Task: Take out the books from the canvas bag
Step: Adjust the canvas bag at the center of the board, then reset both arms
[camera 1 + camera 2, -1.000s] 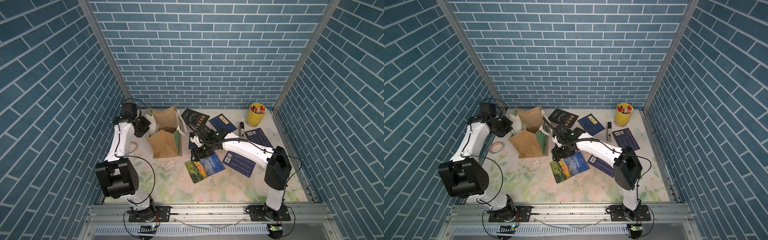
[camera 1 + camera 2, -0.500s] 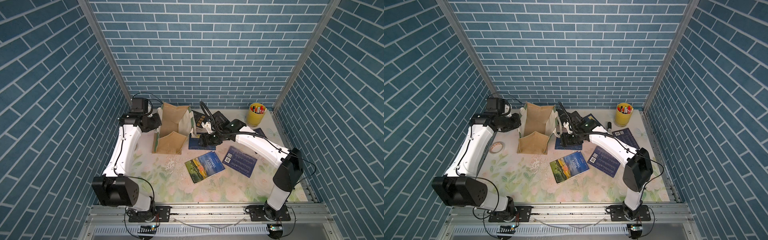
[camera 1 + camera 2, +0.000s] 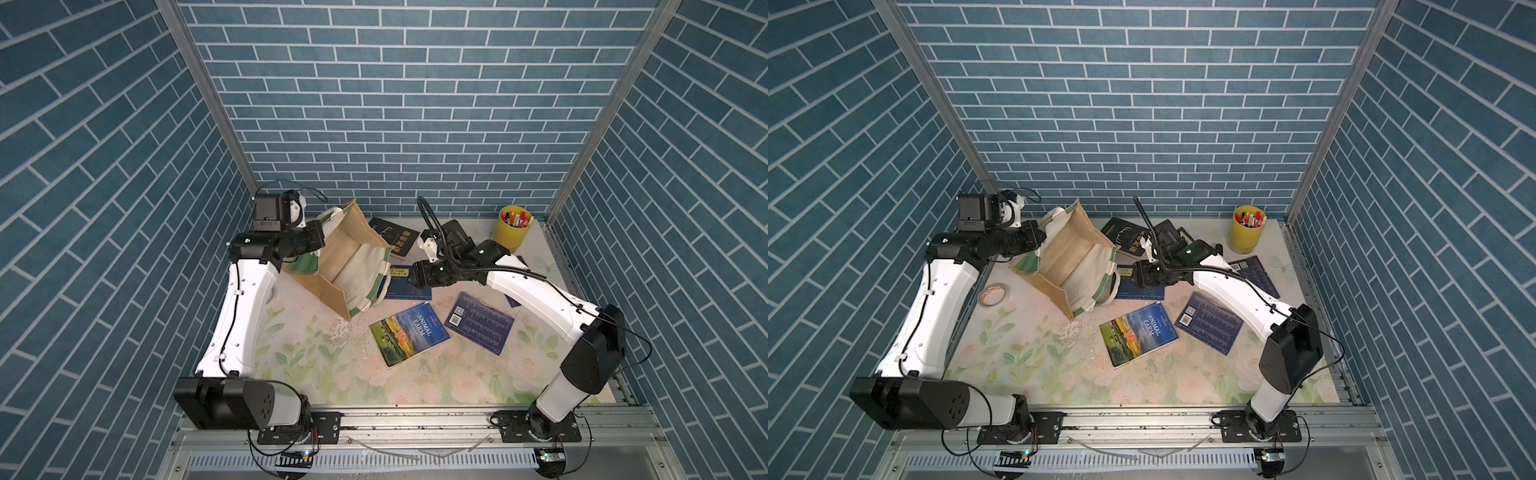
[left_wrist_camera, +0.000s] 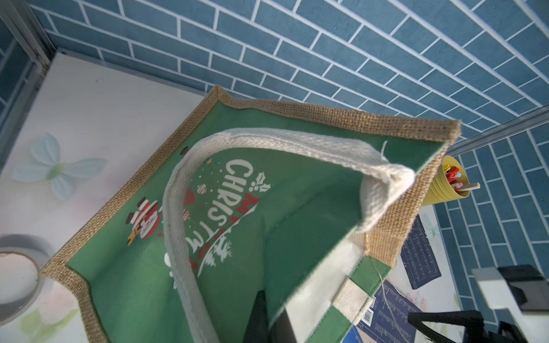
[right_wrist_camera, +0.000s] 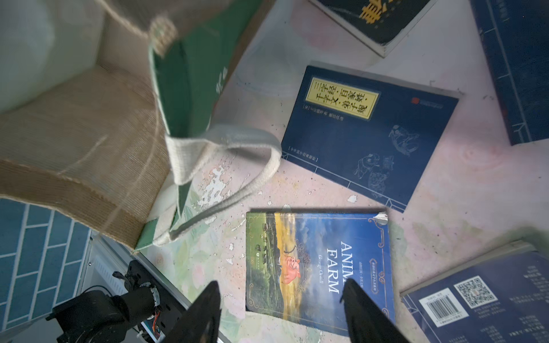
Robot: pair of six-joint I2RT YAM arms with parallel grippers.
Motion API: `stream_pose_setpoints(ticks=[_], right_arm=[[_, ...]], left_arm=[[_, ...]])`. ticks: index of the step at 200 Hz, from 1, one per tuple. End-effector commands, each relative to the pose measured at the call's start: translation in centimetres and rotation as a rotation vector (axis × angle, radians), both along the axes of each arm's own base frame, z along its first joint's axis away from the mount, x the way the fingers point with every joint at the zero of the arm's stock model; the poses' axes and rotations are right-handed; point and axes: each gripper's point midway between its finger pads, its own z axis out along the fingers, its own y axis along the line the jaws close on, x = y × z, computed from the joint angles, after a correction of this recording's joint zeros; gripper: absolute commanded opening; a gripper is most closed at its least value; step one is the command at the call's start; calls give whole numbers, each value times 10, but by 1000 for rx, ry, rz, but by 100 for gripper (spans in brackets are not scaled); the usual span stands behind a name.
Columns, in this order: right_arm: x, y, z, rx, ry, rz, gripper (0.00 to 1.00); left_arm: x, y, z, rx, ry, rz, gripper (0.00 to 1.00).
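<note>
Clock directions are read on the top views, with the back wall at twelve. The left pincer [image 4: 271,308] is clamped on the green printed wall of the bag [image 3: 340,257], with the cloth pinched between its dark fingers [image 4: 257,314]. It grips from the bag's 9 o'clock side. The bag is tipped with its mouth turned toward about 4 o'clock, and a cream handle [image 5: 249,138] droops there. I cannot tell whether its low corner touches the table [image 3: 436,386].

The right pincer [image 5: 280,289] stands open and holds nothing. It is at 3 o'clock of the bag's mouth, above a navy book with a yellow label [image 5: 368,133] that lies flat. At the pincer's 6 o'clock lies the Animal Farm book [image 3: 409,334]. At 4 o'clock is a navy book with a barcode [image 3: 480,328], near the Animal Farm book but apart from it. At 11 o'clock the black book with yellow characters [image 3: 392,241] lies behind the bag. Another navy book [image 3: 1254,274] lies at 3 o'clock, past the right arm. All these books are out on the table. A yellow cup of pens [image 3: 513,232] stands at 2 o'clock, and a tape roll [image 3: 993,294] lies at the bag's 8 o'clock.
</note>
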Motion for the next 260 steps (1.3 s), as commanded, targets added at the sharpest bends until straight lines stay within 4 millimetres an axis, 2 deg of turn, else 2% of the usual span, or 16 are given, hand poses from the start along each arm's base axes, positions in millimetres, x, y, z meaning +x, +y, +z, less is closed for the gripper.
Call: stream_pose_setpoints(ticks=[1, 14, 31, 58, 94, 118, 133, 143, 155, 178, 184, 219, 228, 229, 246, 260], right_arm=[[13, -20, 25, 61, -46, -99, 66], [20, -31, 27, 80, -46, -139, 66], [26, -42, 26, 93, -31, -177, 66], [29, -55, 24, 92, -14, -216, 66], [28, -67, 21, 81, -9, -267, 66], [25, -71, 14, 82, 9, -293, 66], [23, -75, 11, 72, 12, -305, 66], [24, -78, 11, 62, 5, -315, 67], [24, -82, 12, 42, -11, -326, 68], [29, -96, 12, -15, -48, -350, 72], [33, -105, 12, -49, -73, -378, 74], [55, -150, 1, -158, -163, -485, 82], [61, -163, -4, -174, -179, -518, 84], [61, -166, -5, -176, -179, -523, 84], [70, -194, -15, -202, -197, -589, 87], [74, -222, -23, -245, -230, -642, 90]], left_arm=[[31, -8, -6, -133, 10, -13, 0], [58, -4, -10, -277, 8, 16, 0], [92, 13, -33, -395, 64, 82, 0], [127, 46, -67, -362, 112, 140, 0], [157, 94, -75, -224, 134, 149, 5], [172, 118, -77, -161, 143, 169, 22], [177, 128, -78, -120, 143, 188, 40], [178, 133, -73, -86, 130, 198, 59], [177, 141, -62, -38, 108, 221, 75], [166, 151, -25, 60, 38, 270, 90], [160, 153, -14, 91, 19, 288, 99], [109, 154, 37, 259, -33, 377, 100], [93, 150, 39, 270, -22, 378, 100], [93, 149, 32, 271, -5, 374, 100], [62, 138, 25, 275, 25, 357, 100], [33, 134, 4, 280, 53, 386, 100]])
